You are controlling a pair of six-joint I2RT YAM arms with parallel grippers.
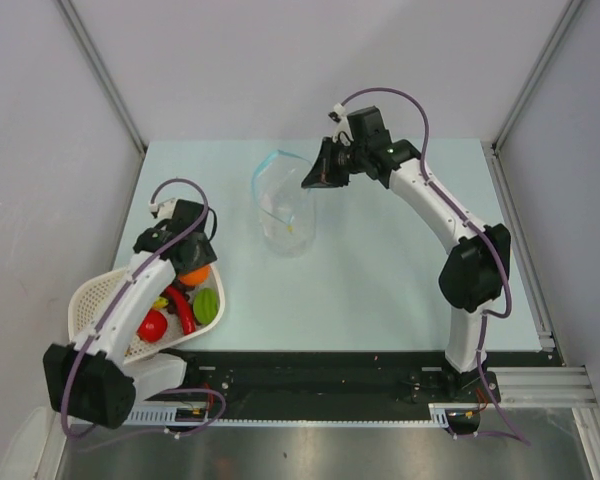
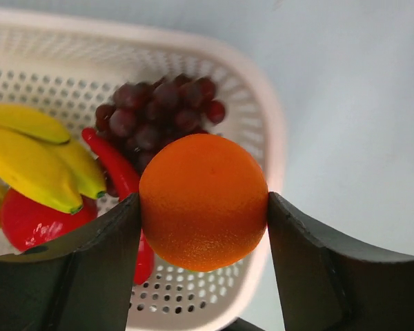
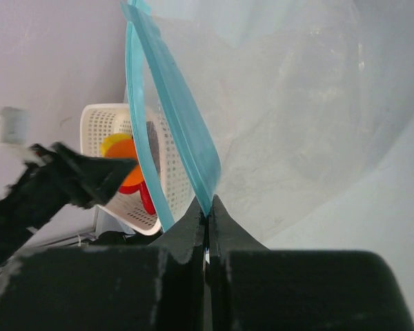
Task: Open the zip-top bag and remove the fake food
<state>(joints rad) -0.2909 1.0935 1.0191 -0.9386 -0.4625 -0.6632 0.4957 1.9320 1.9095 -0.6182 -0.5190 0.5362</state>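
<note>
Clear zip-top bag [image 1: 285,215], mouth far (right gripper [image 3: 208,207] pinching rim), left gripper [image 1: 193,268] clamping orange ball [image 2: 203,200]

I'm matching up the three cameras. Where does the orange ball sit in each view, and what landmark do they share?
Top external: orange ball lower left, over the white mesh basket's far end.
Left wrist: dead centre, gripped by the left gripper.
Right wrist: left of centre, small, beside the zip-top bag's blue strip.
Shared landmark: the white mesh basket, in all three.
</note>
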